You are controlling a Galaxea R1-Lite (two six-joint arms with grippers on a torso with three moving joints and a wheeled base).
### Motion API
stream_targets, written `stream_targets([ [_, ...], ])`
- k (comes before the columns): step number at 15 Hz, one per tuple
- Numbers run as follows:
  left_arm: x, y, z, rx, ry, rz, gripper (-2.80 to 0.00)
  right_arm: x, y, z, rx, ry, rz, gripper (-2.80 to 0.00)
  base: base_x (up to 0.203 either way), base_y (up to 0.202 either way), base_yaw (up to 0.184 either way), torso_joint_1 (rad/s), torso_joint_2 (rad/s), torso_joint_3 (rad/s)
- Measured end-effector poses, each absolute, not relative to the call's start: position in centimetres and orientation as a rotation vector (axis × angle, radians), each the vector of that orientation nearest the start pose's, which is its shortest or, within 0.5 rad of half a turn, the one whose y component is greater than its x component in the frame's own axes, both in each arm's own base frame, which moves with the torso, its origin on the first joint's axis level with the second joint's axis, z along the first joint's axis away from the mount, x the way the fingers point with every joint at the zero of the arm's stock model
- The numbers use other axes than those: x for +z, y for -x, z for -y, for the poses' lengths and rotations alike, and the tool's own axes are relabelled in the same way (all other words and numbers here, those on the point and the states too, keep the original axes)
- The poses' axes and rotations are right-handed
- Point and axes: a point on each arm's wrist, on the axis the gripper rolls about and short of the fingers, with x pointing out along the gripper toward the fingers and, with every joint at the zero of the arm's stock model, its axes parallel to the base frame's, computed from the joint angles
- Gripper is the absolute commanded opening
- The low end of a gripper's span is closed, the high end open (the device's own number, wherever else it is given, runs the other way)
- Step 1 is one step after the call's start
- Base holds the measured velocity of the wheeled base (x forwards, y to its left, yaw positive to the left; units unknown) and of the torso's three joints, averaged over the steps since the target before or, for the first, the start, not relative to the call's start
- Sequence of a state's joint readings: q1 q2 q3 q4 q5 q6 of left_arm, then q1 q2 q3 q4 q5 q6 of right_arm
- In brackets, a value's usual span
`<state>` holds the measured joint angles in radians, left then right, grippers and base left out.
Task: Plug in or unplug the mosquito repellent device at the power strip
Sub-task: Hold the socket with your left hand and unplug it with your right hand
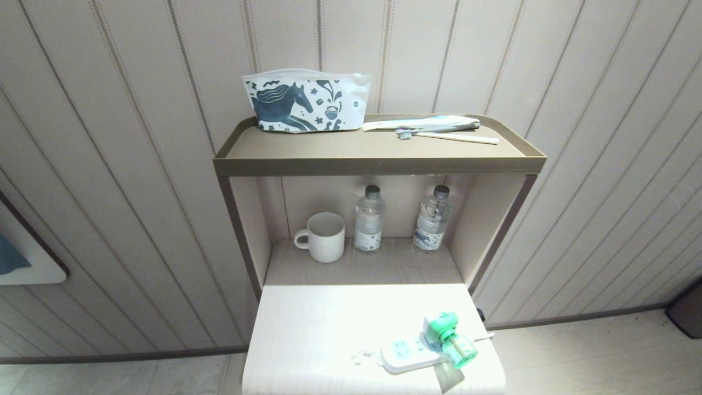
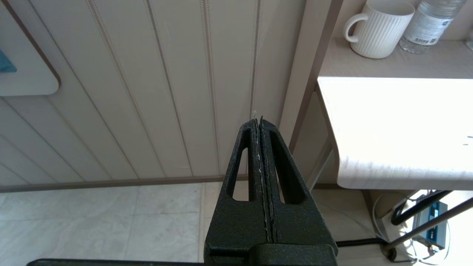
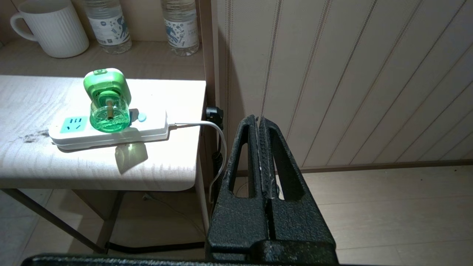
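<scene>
The mosquito repellent device (image 1: 445,339) (image 3: 107,101), with a mint-green head and a clear green bottle, sits plugged into the white power strip (image 1: 408,354) (image 3: 111,131) near the front right corner of the pale table (image 1: 329,329). One blue socket face (image 3: 74,123) beside it is free. Neither arm shows in the head view. My right gripper (image 3: 257,119) is shut and empty, off the table's right side, above the level of its top. My left gripper (image 2: 258,120) is shut and empty too, off the table's left side.
A white ribbed mug (image 1: 323,237) and two clear water bottles (image 1: 369,219) (image 1: 433,218) stand on the shelf behind the table. A horse-print pouch (image 1: 304,101) and toothbrush (image 1: 447,134) lie on the upper shelf. The strip's cord (image 3: 218,140) hangs over the table's right edge.
</scene>
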<state>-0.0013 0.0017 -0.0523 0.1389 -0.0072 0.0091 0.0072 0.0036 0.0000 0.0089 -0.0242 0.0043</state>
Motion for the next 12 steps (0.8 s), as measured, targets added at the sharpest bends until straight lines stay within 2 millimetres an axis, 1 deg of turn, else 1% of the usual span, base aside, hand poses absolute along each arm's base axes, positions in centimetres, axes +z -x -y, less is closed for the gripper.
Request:
stream_targets([
  [6,7.5,2.7,0.0,-0.007,-0.031,-0.086,-2.8,7.5,2.3,0.1,-0.009,0.0,-0.009,-2.8,0.0,0.0,0.0,0.0,0.0,0.0],
  [8,7.5,2.7,0.0,-0.006,-0.027,-0.086,-2.8,8.2,2.5,0.0,-0.005,0.003,0.003,-2.8,0.0,0.0,0.0,0.0,0.0,0.0],
  [9,7.5,2.7,0.0,-0.007,-0.026,-0.085,-2.8,8.9,2.8,0.0,-0.001,0.003,0.007,-2.8,0.0,0.0,0.0,0.0,0.0,0.0],
  [11,7.5,2.7,0.0,-0.008,-0.029,-0.085,-2.8,12.4,4.0,0.0,0.018,0.003,0.06,-2.8,0.0,0.0,0.0,0.0,0.0,0.0],
  [12,7.5,2.7,0.0,-0.009,-0.017,-0.085,-2.8,14.5,4.6,0.0,0.029,0.002,0.082,-2.8,0.0,0.0,0.0,0.0,0.0,0.0],
])
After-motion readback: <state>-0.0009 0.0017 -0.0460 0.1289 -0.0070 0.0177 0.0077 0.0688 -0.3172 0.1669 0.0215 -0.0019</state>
